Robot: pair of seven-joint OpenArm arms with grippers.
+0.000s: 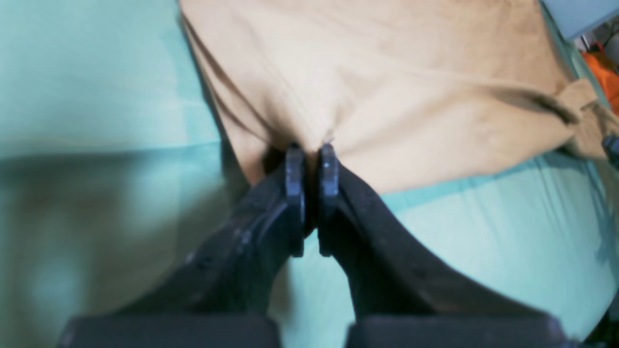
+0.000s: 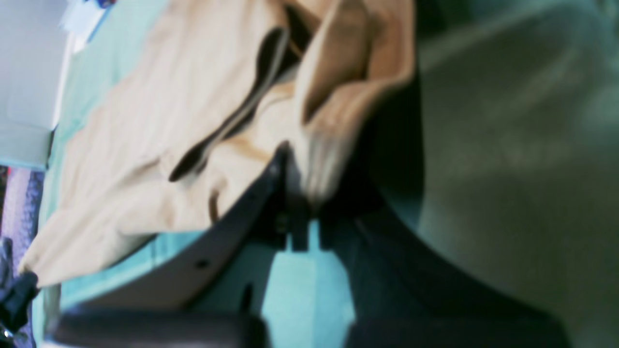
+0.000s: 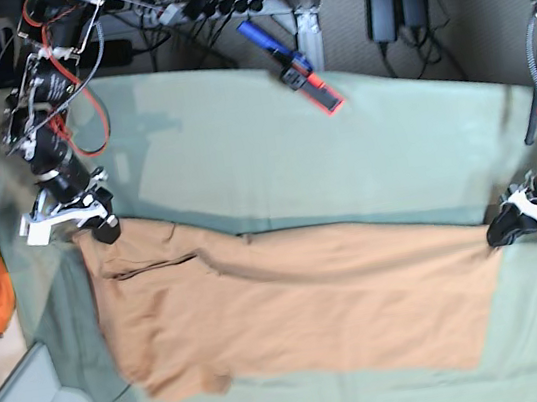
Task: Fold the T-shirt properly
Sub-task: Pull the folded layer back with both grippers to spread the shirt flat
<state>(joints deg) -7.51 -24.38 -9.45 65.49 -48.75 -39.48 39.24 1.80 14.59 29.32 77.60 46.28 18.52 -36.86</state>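
1. Far left of base view: right gripper [image 3: 100, 226] at the shoulder-end corner of the T-shirt [image 3: 295, 308]. In right wrist view, jaws drawn nearly together on a bunched fold of tan cloth [image 2: 309, 164]; blurred, but apparently pinched.
2. Centre: T-shirt spread on the pale green sheet [image 3: 261, 151], partly lifted along its far edge between both arms. Long axis across the table, left to right; sleeve and neck end toward the left, hem toward the right.
3. Far right: left gripper [image 3: 500, 224] at the hem corner. In left wrist view, pads close together with a tuck of cloth [image 1: 312, 145] pinched between.
4. Risks, judged: thin pinch at either corner slipping under tension; uneven pull skewing the fold line; sheet dragged up with the cloth; sleeve bunching at the left end, spoiling a flat fold.
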